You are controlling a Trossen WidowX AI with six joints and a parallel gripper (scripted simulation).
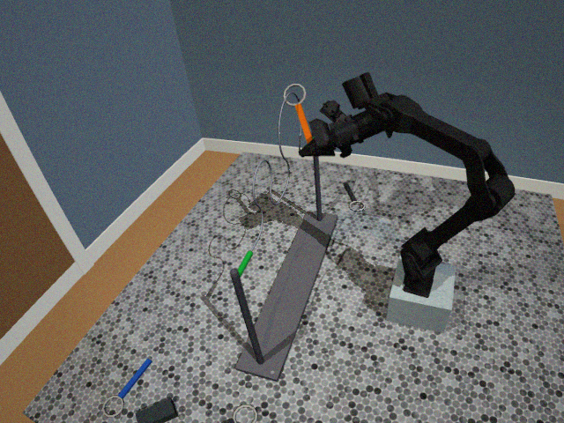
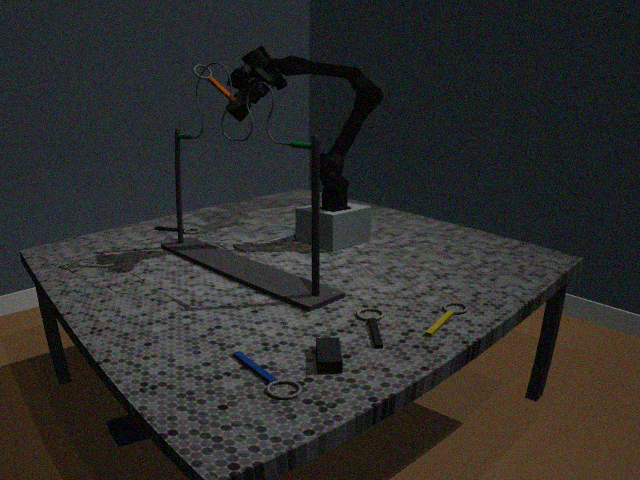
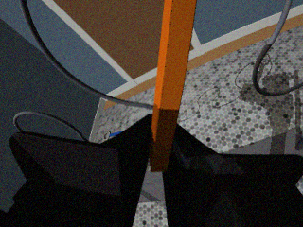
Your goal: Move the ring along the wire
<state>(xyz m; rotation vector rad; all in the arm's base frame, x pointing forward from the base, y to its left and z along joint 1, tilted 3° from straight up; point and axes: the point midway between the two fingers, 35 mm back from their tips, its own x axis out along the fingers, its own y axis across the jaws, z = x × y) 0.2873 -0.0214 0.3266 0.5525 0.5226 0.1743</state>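
Note:
My gripper (image 1: 313,142) (image 2: 235,104) (image 3: 157,120) is shut on the lower end of the orange handle (image 1: 302,120) (image 2: 221,86) (image 3: 177,44). The handle points up and away from the fingers to the grey ring (image 1: 293,94) (image 2: 194,69), held high above the far post (image 1: 317,186) (image 2: 178,186). The thin grey wire (image 1: 279,137) (image 2: 199,111) (image 3: 60,66) runs through the ring near the top of its first loop. The green part (image 2: 188,136) by this post lies lower. The other green part (image 1: 245,263) (image 2: 298,145) sits by the near post (image 1: 246,314) (image 2: 314,217).
Both posts stand on a grey base plate (image 1: 291,291) (image 2: 248,271). The arm rises from a pale pedestal (image 1: 421,302) (image 2: 356,229). Loose on the table lie a blue-handled ring (image 1: 134,377) (image 2: 253,365), a black block (image 1: 156,411) (image 2: 328,354), a dark-handled ring (image 1: 351,193) (image 2: 373,330) and a yellow-handled ring (image 2: 439,322).

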